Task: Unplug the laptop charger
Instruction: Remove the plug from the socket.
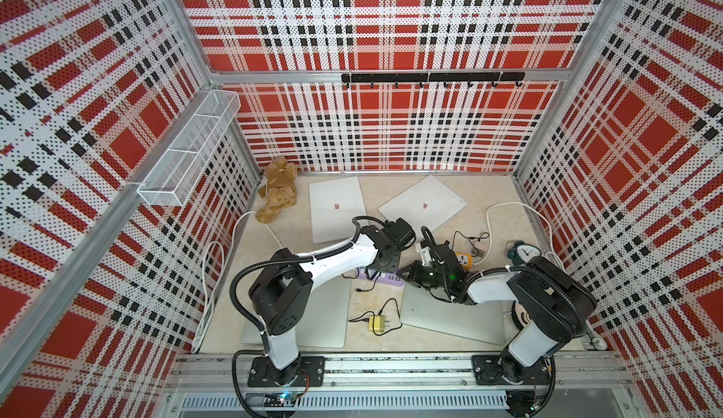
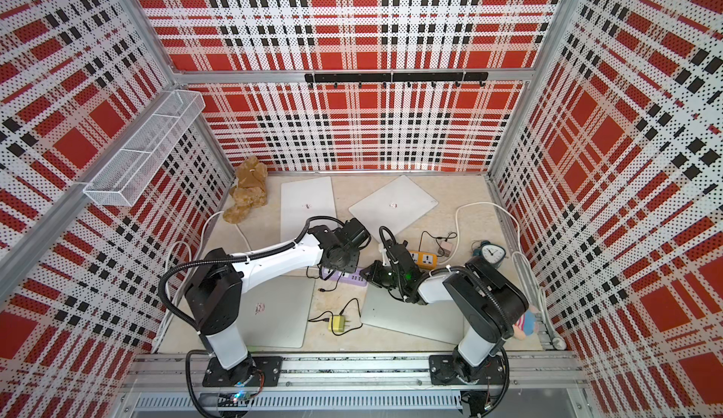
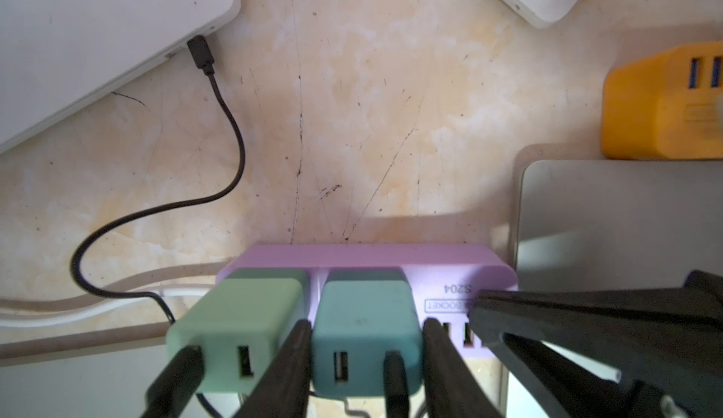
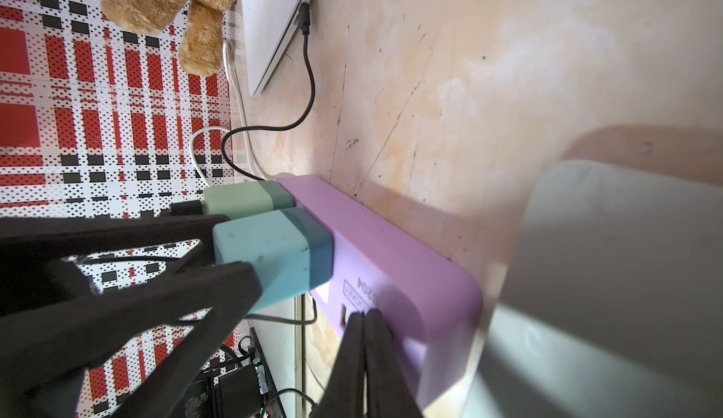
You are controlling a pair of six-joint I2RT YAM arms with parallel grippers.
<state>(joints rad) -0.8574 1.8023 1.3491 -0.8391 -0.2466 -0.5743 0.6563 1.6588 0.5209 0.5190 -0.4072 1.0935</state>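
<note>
The teal, block-shaped plastic charger (image 3: pixel 365 310) stands plugged upright in the lilac plastic power strip (image 3: pixel 371 257) at mid-table; my left gripper (image 3: pixel 364 337) is clamped across its sides from directly above, so I judge the pull goes straight up; the right gripper (image 4: pixel 364 320), jaws together, presses on the strip's free end.

Left hand (image 3: pixel 367 323) half-parted, gripping; right hand (image 4: pixel 364 318) pinched closed (tips pressing down).
</note>
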